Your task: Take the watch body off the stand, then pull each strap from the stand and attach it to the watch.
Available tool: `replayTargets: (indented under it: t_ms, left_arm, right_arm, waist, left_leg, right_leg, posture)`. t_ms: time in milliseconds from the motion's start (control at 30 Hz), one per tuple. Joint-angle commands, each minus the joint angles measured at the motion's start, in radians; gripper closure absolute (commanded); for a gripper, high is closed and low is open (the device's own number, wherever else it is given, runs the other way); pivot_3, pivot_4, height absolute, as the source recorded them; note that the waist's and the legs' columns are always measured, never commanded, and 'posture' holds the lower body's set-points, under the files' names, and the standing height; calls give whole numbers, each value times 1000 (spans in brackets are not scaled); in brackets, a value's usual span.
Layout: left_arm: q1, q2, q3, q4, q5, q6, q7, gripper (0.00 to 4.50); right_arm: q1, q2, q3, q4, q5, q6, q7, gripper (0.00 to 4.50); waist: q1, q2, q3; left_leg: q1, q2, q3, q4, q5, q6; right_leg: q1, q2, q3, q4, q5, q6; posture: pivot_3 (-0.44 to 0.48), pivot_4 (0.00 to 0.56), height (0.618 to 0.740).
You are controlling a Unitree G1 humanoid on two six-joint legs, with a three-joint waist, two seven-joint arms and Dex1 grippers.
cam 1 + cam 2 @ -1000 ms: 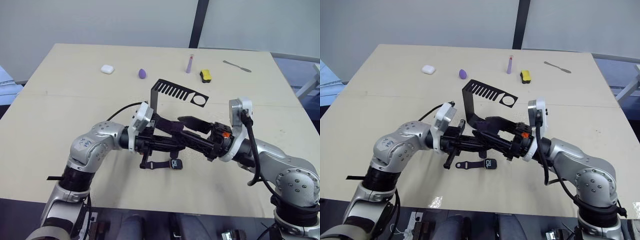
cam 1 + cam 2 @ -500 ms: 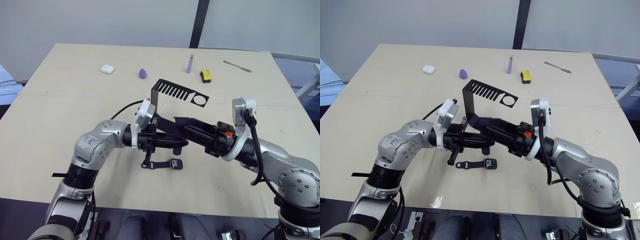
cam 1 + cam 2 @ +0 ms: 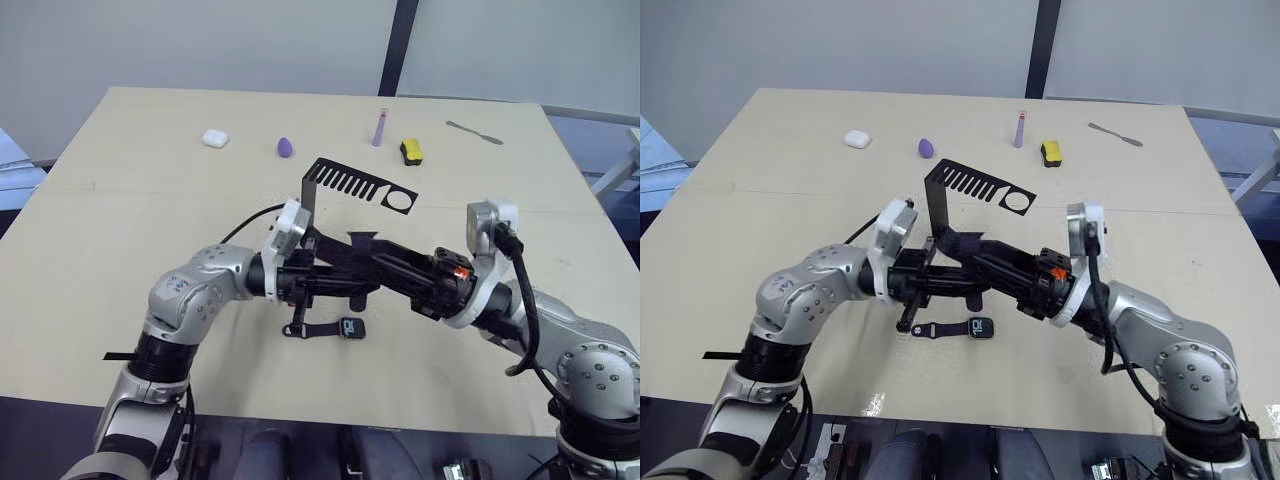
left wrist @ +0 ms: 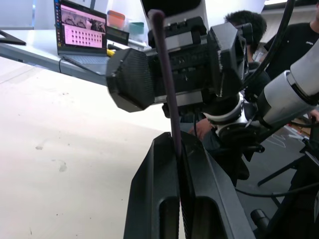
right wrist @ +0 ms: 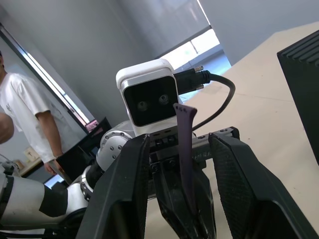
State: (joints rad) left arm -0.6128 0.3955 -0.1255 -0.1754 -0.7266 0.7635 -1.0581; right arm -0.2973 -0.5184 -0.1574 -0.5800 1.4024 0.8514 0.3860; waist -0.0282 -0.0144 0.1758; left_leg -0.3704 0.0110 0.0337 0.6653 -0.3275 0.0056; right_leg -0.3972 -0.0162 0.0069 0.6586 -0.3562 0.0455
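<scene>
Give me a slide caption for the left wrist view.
Left end effector shut on a dark strap, facing the right end effector over the table.

We find the stand [image 3: 322,200] near the middle of the table [image 3: 120,230], with the two grippers meeting just in front of it, left gripper [image 3: 352,288] from the left and right gripper [image 3: 362,243] from the right. The watch body [image 3: 350,327] lies on the table in front of them, one strap [image 3: 318,328] attached at its left. Along the far edge, left to right, lie a case [image 3: 214,138], a pebble [image 3: 285,147], a tube [image 3: 379,127], a block [image 3: 410,151] and a flat tool [image 3: 474,132].
</scene>
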Motion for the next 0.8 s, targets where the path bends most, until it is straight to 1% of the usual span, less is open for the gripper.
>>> replayTargets:
  t_ms: [33, 433, 467, 500, 567, 600, 800]
  left_arm:
    - [-13, -12, 28, -18, -37, 11, 14, 4500]
    - [-17, -27, 21, -18, -33, 12, 22, 4500]
    - [-16, -27, 20, -18, -32, 12, 22, 4500]
    - [-16, -27, 20, -19, -31, 11, 21, 4500]
    - [-14, -26, 19, -20, -30, 10, 20, 4500]
    - [-14, -26, 19, -20, -30, 10, 20, 4500]
    - [-18, -27, 22, -16, -30, 9, 21, 4500]
  right_arm:
    - [5, 9, -5, -28, 21, -33, 7, 2506]
    - [-10, 21, 28, -18, -17, -58, 6, 2506]
    - [-13, 24, 28, -17, -14, -60, 4, 3018]
    - [-15, 24, 28, -18, -14, -62, 2, 3255]
    - [-15, 24, 28, -19, -15, -67, 0, 4159]
    - [-17, 26, 27, -19, -8, -69, -3, 4472]
    - [-21, 24, 19, -15, 16, -70, -7, 4472]
  waist:
    - [0, 0, 0]
    - [0, 0, 0]
    - [0, 0, 0]
    - [0, 0, 0]
    - [0, 0, 0]
    - [0, 0, 0]
    - [0, 0, 0]
  left_leg:
    - [0, 0, 0, 0, 0, 0]
    - [0, 0, 0, 0, 1, -1]
    - [0, 0, 0, 0, 1, -1]
    - [0, 0, 0, 0, 1, -1]
    - [0, 0, 0, 0, 1, -1]
    - [0, 0, 0, 0, 1, -1]
    - [0, 0, 0, 0, 1, -1]
  right_leg:
    - [0, 0, 0, 0, 0, 0]
    - [0, 0, 0, 0, 0, 0]
    - [0, 0, 0, 0, 0, 0]
    - [0, 0, 0, 0, 0, 0]
    - [0, 0, 0, 0, 0, 0]
    - [0, 0, 0, 0, 0, 0]
    - [0, 0, 0, 0, 0, 0]
  posture:
    - [0, 150, 740]
    - [0, 150, 740]
    - [0, 150, 740]
    - [0, 150, 740]
    - [0, 150, 740]
    - [0, 150, 740]
    - [0, 150, 740]
